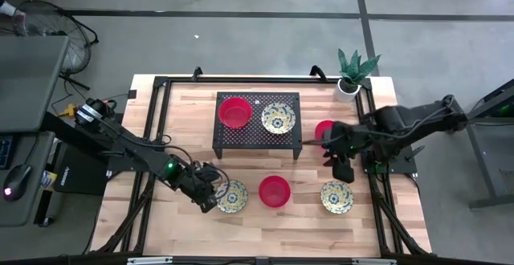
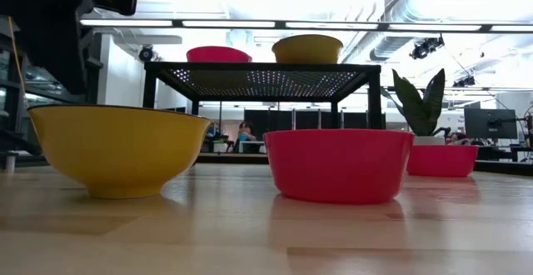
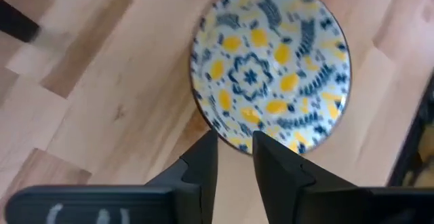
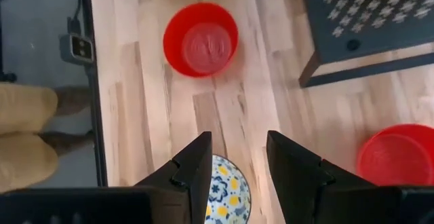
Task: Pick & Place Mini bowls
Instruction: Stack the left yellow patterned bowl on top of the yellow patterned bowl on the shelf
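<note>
A black perforated stand [image 1: 255,136] carries a red bowl [image 1: 234,112] and a patterned bowl [image 1: 278,118]. On the table stand a patterned bowl [image 1: 234,197], a red bowl [image 1: 275,191], another patterned bowl [image 1: 337,196] and a red bowl [image 1: 324,128] half under my right arm. My left gripper [image 1: 215,191] is above the left patterned bowl's rim [image 3: 234,144], its fingers a narrow gap apart. That bowl [image 2: 117,150] rests on its foot. My right gripper [image 1: 342,169] hovers part open behind and left of the right patterned bowl [image 4: 227,191]. My left gripper comes at the patterned bowl's rim [image 3: 224,137] from above, slanting in from the table's left. Its fingertips [image 3: 263,146] are above the rim and do not touch it. The bowl sits flat on the table.
A white pot with a green plant [image 1: 352,72] stands at the far right corner. The stand's legs [image 4: 313,68] rise close to the right gripper. Bare wood [image 1: 169,112] lies left of the stand. A person's legs [image 4: 27,132] show beyond the table's near edge.
</note>
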`<state>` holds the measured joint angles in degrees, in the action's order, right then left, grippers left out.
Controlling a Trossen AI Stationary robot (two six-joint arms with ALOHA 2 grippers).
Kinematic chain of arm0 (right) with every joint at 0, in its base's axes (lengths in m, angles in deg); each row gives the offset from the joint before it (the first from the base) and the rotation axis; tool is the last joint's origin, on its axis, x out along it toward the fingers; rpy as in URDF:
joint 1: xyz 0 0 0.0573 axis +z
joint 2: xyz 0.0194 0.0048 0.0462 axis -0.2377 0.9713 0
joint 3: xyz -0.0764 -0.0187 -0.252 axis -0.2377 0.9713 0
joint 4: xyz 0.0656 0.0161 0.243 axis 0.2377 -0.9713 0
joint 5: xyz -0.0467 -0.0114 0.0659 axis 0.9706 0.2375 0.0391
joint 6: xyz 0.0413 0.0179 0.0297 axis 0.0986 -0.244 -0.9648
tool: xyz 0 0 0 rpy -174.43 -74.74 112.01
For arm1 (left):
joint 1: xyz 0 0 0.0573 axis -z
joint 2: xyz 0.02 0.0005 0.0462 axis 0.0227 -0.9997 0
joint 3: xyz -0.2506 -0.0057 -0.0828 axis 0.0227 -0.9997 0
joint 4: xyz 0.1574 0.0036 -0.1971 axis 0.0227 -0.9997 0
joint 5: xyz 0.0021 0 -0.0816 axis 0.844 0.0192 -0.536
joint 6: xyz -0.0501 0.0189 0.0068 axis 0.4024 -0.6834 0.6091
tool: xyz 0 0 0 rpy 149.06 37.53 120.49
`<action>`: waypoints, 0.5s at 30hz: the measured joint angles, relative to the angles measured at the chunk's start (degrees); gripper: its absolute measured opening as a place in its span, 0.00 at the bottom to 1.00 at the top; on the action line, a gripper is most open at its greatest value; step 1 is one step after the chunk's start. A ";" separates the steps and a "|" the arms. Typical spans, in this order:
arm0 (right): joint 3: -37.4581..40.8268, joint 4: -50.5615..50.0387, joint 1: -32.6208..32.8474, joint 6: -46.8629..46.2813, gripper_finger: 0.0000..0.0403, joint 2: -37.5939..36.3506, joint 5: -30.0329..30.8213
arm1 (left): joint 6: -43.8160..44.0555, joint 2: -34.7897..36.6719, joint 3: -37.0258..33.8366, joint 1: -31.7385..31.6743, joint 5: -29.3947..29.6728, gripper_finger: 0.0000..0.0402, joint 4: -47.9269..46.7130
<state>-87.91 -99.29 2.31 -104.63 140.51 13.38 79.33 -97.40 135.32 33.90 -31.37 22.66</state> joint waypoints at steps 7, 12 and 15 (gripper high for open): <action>4.42 2.86 3.47 -3.35 0.32 0.00 0.01 | 2.20 0.00 0.00 -0.72 0.78 0.42 -1.11; 6.13 4.17 5.72 -6.31 0.32 0.00 0.88 | 8.86 -0.11 0.00 -3.40 -5.88 0.51 -1.65; 6.50 5.01 7.27 -7.44 0.32 -0.02 2.89 | 11.41 -2.14 -0.01 -5.89 -9.65 0.51 -0.94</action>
<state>-81.41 -94.28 9.57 -112.07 140.49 16.27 90.74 -99.54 135.31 28.02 -41.02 21.72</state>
